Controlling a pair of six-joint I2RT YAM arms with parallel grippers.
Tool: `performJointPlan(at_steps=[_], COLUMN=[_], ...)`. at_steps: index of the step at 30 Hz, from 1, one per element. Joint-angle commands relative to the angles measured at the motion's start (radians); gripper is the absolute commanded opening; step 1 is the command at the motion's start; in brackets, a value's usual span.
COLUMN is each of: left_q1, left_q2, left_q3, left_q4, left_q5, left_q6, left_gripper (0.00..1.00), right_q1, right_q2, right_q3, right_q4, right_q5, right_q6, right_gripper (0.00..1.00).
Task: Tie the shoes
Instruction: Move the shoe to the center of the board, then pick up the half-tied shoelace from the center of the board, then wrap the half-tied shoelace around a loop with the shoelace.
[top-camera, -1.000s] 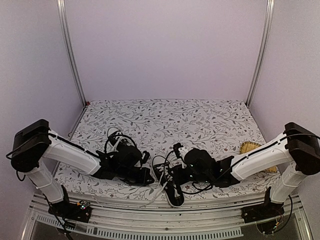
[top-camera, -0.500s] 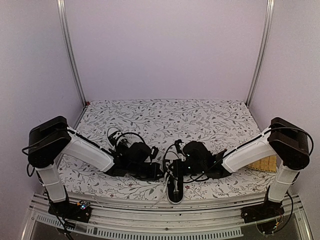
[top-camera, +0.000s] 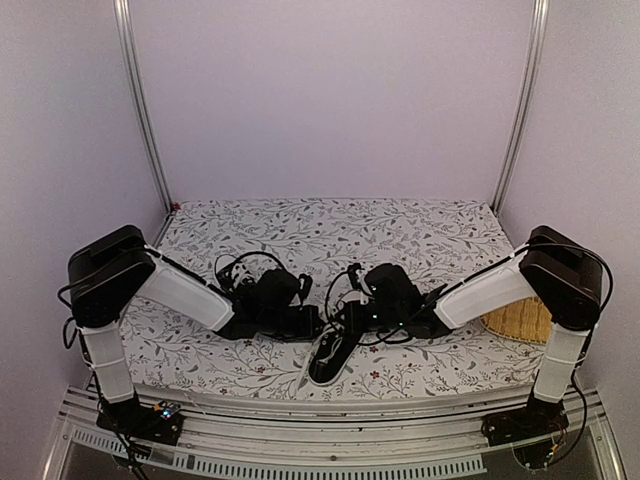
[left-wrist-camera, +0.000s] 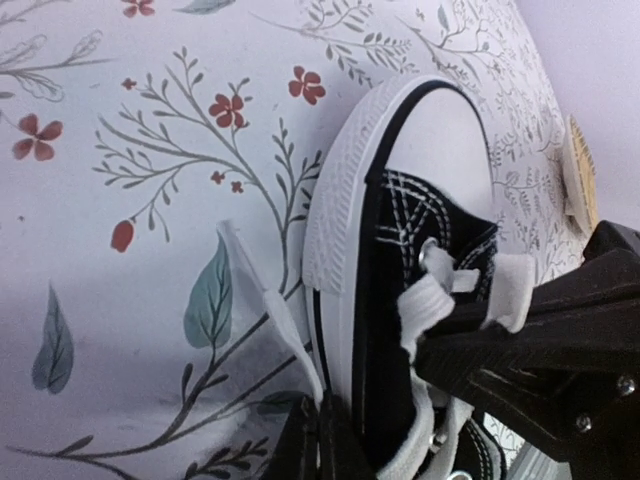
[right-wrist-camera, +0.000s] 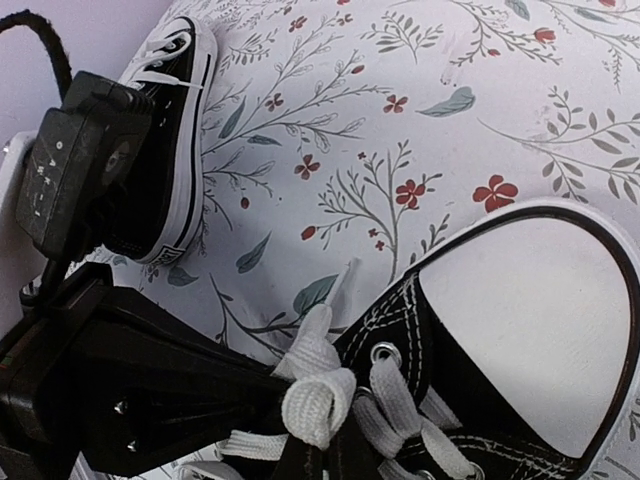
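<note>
One of the shoes (top-camera: 328, 357), black canvas with a white toe cap (right-wrist-camera: 530, 320) and white laces, lies near the table's front edge between my two grippers. My left gripper (top-camera: 312, 322) (left-wrist-camera: 320, 415) sits low against the shoe's white sole (left-wrist-camera: 335, 230), shut on a flat white lace end (left-wrist-camera: 275, 305). My right gripper (top-camera: 348, 318) (right-wrist-camera: 335, 450) is over the eyelets, shut on a bunched lace loop (right-wrist-camera: 318, 395). The second shoe (right-wrist-camera: 165, 130) stands upright beyond the left wrist in the right wrist view. In the top view the left arm hides part of it.
A woven straw mat (top-camera: 520, 320) lies at the table's right edge, by the right arm. The floral tablecloth (top-camera: 330, 240) covers the table. The metal front rail (top-camera: 330, 425) runs just below the shoe. The two wrists almost touch over the shoe.
Both grippers have drawn together and moved away from the front rail. The shoe came with them, back onto the cloth, its toe swung toward the near left.
</note>
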Motion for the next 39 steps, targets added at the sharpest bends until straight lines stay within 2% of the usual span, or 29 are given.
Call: performJointPlan(at_steps=[1, 7, 11, 15, 23, 28, 33, 34, 35, 37, 39], left_q1=[-0.028, -0.115, -0.153, -0.23, -0.4, -0.452, -0.472, -0.471, -0.473, -0.484, -0.492], left_q2=[-0.127, -0.298, -0.353, -0.366, -0.3, -0.21, -0.101, -0.089, -0.087, -0.118, -0.177], left_q3=[-0.056, -0.082, -0.069, -0.076, -0.048, 0.046, 0.184, 0.204, 0.218, 0.207, 0.15], left_q4=[0.045, -0.008, -0.057, -0.107, -0.107, -0.217, -0.345, -0.363, -0.386, -0.396, -0.358], left_q5=[-0.1, -0.254, -0.261, -0.288, -0.335, -0.347, -0.376, -0.386, -0.408, -0.47, -0.5], left_q6=[0.017, 0.103, 0.135, 0.09, -0.036, -0.04, 0.032, 0.046, 0.053, 0.052, 0.062], left_gripper=[0.0, 0.0, 0.0, 0.0, 0.0, 0.0, 0.0, 0.03, 0.14, 0.41, 0.57], right_q1=[-0.01, -0.011, -0.011, -0.01, -0.011, -0.021, -0.029, -0.031, -0.033, -0.035, -0.036], right_q2=[-0.073, -0.141, -0.161, -0.166, -0.167, -0.18, -0.2, -0.204, -0.209, -0.22, -0.23], right_q3=[-0.011, -0.056, -0.057, -0.041, -0.02, -0.016, -0.014, -0.016, -0.017, -0.022, -0.028], right_q4=[0.006, 0.005, 0.004, 0.002, -0.001, -0.007, -0.021, -0.024, -0.027, -0.027, -0.026], right_q5=[-0.04, -0.099, -0.114, -0.13, -0.149, -0.167, -0.17, -0.169, -0.168, -0.169, -0.17], right_q6=[-0.056, -0.071, -0.074, -0.07, -0.054, -0.054, -0.063, -0.066, -0.066, -0.067, -0.07], right_gripper=[0.02, 0.02, 0.02, 0.02, 0.02, 0.02, 0.02, 0.02, 0.02, 0.02, 0.02])
